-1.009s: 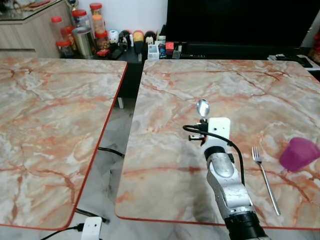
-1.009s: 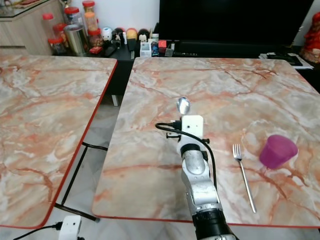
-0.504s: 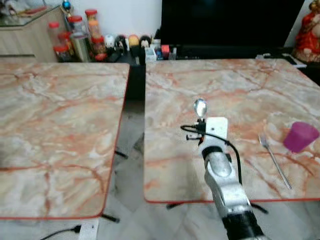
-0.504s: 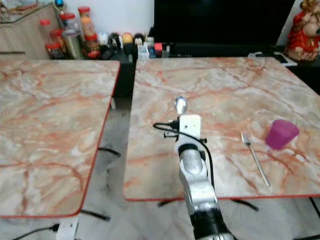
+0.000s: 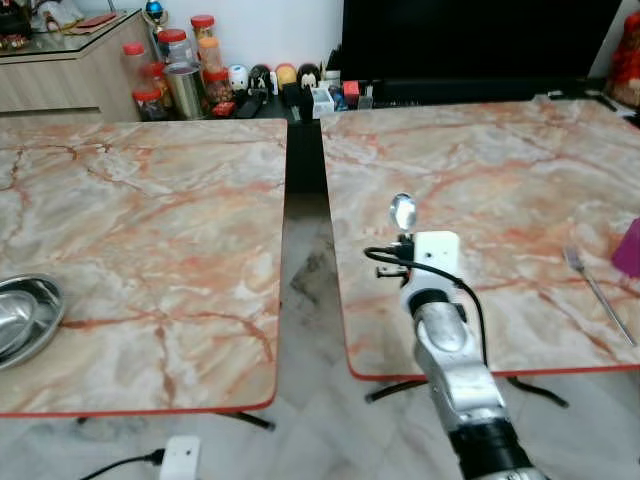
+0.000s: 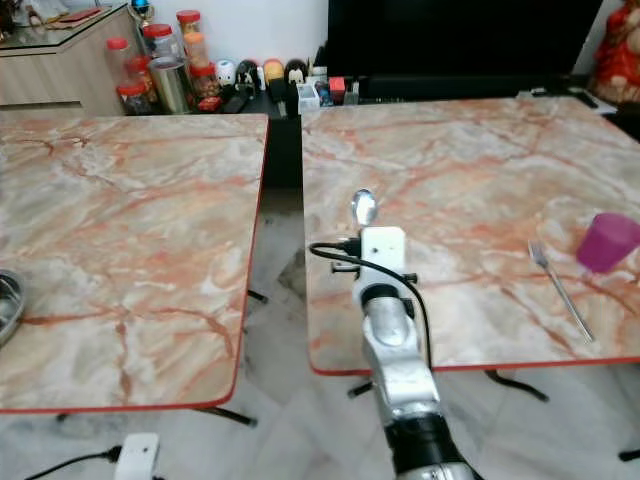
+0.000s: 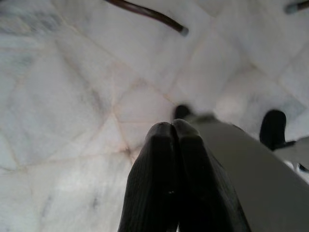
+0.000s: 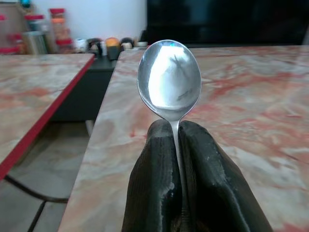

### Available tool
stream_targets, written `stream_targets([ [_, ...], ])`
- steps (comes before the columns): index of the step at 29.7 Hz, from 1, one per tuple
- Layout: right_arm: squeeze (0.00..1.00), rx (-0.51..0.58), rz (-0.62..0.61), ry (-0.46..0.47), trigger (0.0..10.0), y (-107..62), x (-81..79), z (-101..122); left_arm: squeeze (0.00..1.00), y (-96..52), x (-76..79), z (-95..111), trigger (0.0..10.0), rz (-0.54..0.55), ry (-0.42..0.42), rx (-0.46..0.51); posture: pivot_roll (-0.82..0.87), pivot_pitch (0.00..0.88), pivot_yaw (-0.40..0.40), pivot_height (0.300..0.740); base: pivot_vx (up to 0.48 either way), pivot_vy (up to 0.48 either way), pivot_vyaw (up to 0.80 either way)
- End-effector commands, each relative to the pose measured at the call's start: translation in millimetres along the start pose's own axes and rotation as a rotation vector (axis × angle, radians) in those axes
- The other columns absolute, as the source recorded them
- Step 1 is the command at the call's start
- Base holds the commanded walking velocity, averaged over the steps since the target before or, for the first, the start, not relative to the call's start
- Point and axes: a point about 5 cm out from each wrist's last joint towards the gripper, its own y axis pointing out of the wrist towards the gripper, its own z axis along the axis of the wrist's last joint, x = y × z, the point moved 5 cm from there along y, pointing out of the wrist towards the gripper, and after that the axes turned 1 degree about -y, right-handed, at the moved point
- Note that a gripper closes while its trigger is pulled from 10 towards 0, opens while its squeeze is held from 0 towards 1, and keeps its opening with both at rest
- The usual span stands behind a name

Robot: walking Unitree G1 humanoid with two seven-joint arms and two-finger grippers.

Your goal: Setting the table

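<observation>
My right gripper (image 8: 176, 126) is shut on the handle of a silver spoon (image 8: 169, 77), bowl end up. It is held above the near left corner of the right marble table (image 5: 500, 180). The spoon (image 5: 403, 211) sticks up past the white wrist block. A fork (image 6: 560, 289) lies near that table's right front, with a purple cup (image 6: 606, 241) just beyond it. A metal bowl (image 5: 22, 318) rests on the front part of the left marble table (image 5: 150, 230). My left gripper (image 7: 173, 126) hangs shut over the tiled floor, holding nothing.
A narrow gap of floor (image 5: 305, 270) separates the two red-edged tables. Jars and small bottles (image 5: 175, 75) crowd the low cabinet at the back, beside a black TV unit (image 5: 480, 40). My left gripper's white wrist block (image 5: 180, 455) with a cable is above the floor in front.
The view has shifted: both tables now sit further right and further off, and the metal bowl has come into sight. The spoon stays in my right gripper.
</observation>
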Motion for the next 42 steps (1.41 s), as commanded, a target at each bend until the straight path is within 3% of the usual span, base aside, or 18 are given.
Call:
stream_targets([
  [1,0.0,0.021,0.03,0.015,10.0,0.8,-11.8,7,0.0,-0.6,-9.8,1,10.0,0.023,-0.005,-0.001,-0.08,0.024,0.007,0.74,0.0,0.48,0.0],
  [31,0.0,0.025,0.055,0.009,10.0,2.6,-18.4,8,0.0,-0.3,-7.9,3,10.0,0.02,0.003,0.005,-0.09,0.002,0.003,0.74,0.0,0.469,0.0],
  [42,0.0,0.026,0.065,0.01,10.0,2.9,-21.4,7,0.0,0.0,-10.2,11,10.0,0.04,0.016,0.04,-0.09,0.0,0.002,0.74,0.0,0.0,0.0],
])
